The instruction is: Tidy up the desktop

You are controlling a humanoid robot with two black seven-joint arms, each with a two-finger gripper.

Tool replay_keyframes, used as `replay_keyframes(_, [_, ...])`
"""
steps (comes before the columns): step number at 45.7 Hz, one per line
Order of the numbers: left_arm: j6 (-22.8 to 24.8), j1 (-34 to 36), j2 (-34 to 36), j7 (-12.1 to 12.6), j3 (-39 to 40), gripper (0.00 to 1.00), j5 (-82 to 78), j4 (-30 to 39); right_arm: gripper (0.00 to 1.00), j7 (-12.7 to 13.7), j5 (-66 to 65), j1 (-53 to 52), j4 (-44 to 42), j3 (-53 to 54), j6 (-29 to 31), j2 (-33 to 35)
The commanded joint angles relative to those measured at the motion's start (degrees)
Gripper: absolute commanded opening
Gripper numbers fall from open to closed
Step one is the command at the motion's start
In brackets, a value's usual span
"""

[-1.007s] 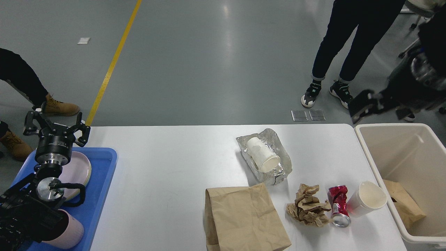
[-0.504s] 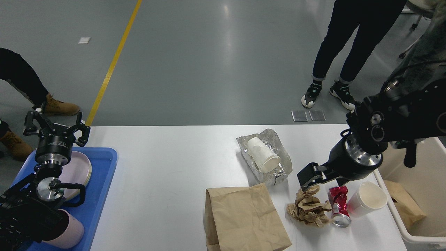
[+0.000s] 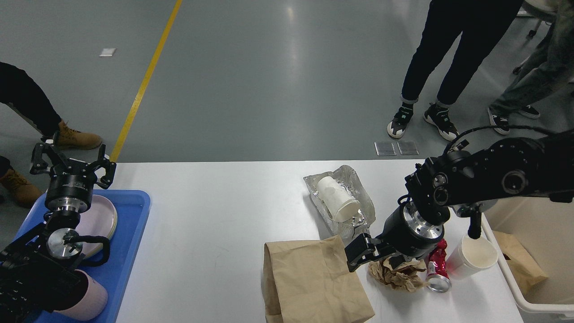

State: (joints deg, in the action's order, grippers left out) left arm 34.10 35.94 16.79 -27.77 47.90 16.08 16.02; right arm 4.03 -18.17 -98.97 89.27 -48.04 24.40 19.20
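Note:
The white desktop point(image 3: 215, 215) carries litter on its right half: a flat brown paper bag point(image 3: 309, 282), crumpled brown paper point(image 3: 399, 274), a crushed red can point(image 3: 437, 269), a white paper cup point(image 3: 473, 255), and a foil container point(image 3: 361, 197) with a white cup point(image 3: 338, 199) lying in it. My right gripper point(image 3: 376, 259) hangs low over the left edge of the crumpled paper, beside the bag's top corner, open and holding nothing. My left gripper point(image 3: 69, 161) stands open above the blue tray point(image 3: 130, 251), empty.
A cream-white bin point(image 3: 529, 211) with a brown bag inside stands off the table's right end. The blue tray holds stacked plates point(image 3: 101, 220) and a pink cup point(image 3: 89, 300). People stand beyond the far edge and at the left.
My right arm has swung in from over the bin, leftward and down, to the crumpled paper. The left arm has not moved.

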Motion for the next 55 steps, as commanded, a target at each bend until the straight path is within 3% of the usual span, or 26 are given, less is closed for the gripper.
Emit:
replay_keyframes(1, [0.00,0.00,0.00,0.00,0.00,0.96,0.00,0.06,1.00,-0.08,-0.02,4.21,-3.05,1.63,-0.05,-0.57])
replay_keyframes(33, [0.00,0.00,0.00,0.00,0.00,0.96,0.00,-0.03,1.00,-0.08,-0.20,15.38,-14.12,3.39,-0.14,-6.37])
replay_keyframes(53, [0.00,0.00,0.00,0.00,0.00,0.96,0.00,-0.03,1.00,-0.08,0.06,19.25,-15.97,3.91,-0.31,-8.65])
replay_keyframes(55, [0.00,0.00,0.00,0.00,0.00,0.96,0.00,-0.03,0.95,-0.08,0.06,19.69,-16.41,4.18,-0.31,-8.92])
